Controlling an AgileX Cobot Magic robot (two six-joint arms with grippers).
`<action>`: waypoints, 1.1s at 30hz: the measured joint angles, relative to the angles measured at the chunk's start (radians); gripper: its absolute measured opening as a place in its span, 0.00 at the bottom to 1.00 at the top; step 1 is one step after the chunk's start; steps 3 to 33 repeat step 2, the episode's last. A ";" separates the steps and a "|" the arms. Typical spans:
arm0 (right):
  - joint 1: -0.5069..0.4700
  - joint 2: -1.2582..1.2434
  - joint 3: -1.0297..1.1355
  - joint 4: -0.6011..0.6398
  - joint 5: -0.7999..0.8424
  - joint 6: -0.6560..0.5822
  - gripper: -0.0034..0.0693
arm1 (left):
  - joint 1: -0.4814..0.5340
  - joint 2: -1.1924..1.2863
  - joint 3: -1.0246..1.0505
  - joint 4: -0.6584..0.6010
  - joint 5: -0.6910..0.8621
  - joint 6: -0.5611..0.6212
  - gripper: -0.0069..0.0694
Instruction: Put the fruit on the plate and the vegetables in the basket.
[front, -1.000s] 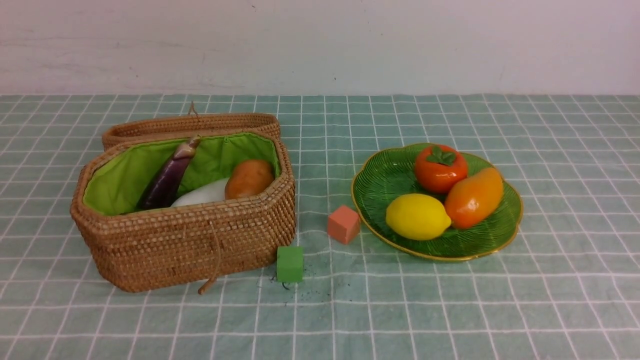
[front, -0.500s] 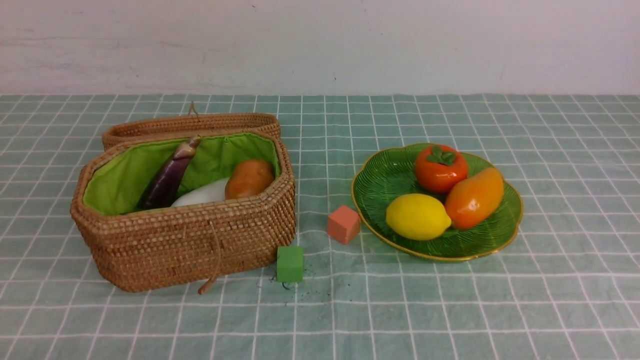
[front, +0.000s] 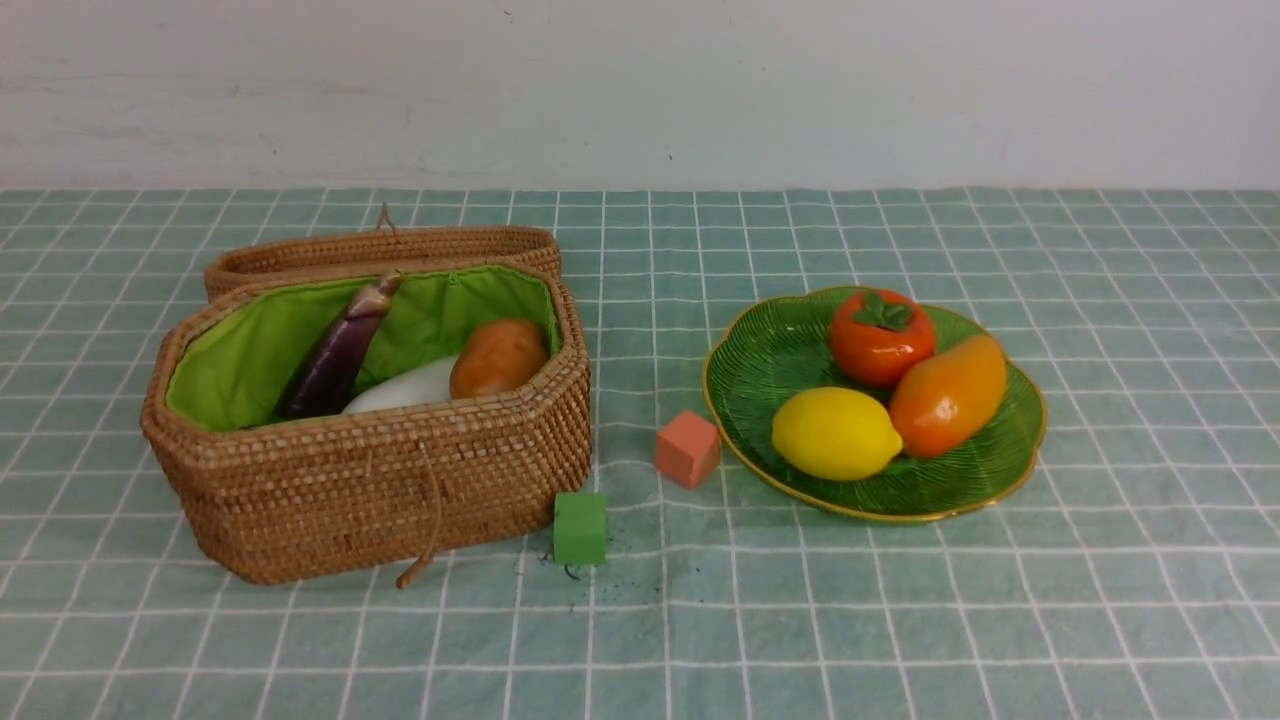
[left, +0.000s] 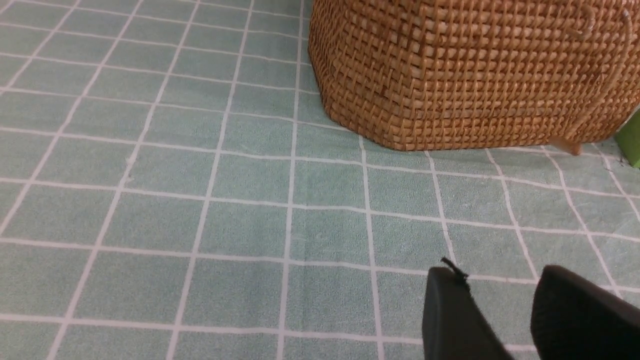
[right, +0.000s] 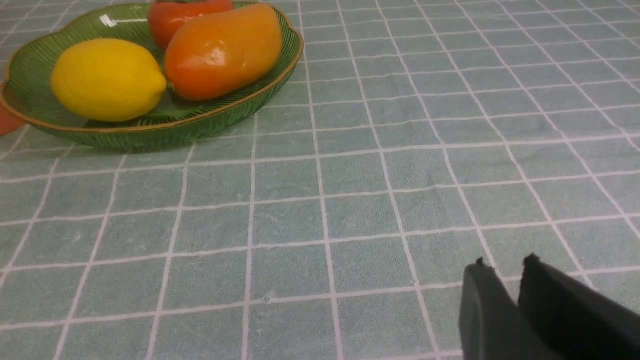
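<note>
On the checked green tablecloth (front: 900, 600) the basket (front: 370, 490) sits to the left with its lid (front: 380, 248) folded back behind it. Inside, against the green lining, the eggplant (front: 335, 360) leans up toward the back rim, the white vegetable (front: 405, 390) lies beside it, and the potato (front: 497, 357) rests at the right end.

Over to the right, the plate (front: 770, 350) holds all three fruits — the persimmon (front: 880, 338) at the back, the mango (front: 948, 395) touching it, the lemon (front: 835, 433) in front.

A pink cube (front: 687, 449) sits just beside the plate's left edge; a green cube (front: 580, 528) sits by the basket's front right corner.

Neither arm reaches into the front view. The left gripper (left: 500, 300) hovers low over bare cloth near the basket, jaws parted with a clear gap and nothing between them. The right gripper (right: 505, 277) hangs over cloth away from the plate — jaws only a sliver apart, holding nothing.
</note>
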 joint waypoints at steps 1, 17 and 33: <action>0.000 0.000 0.000 0.000 0.000 0.000 0.21 | 0.000 0.000 0.000 0.000 0.000 0.000 0.40; 0.000 0.000 0.000 0.000 0.000 0.000 0.21 | 0.000 0.000 0.000 0.000 0.000 0.000 0.40; 0.000 0.000 0.000 0.000 0.000 0.000 0.21 | 0.000 0.000 0.000 0.000 0.000 0.000 0.40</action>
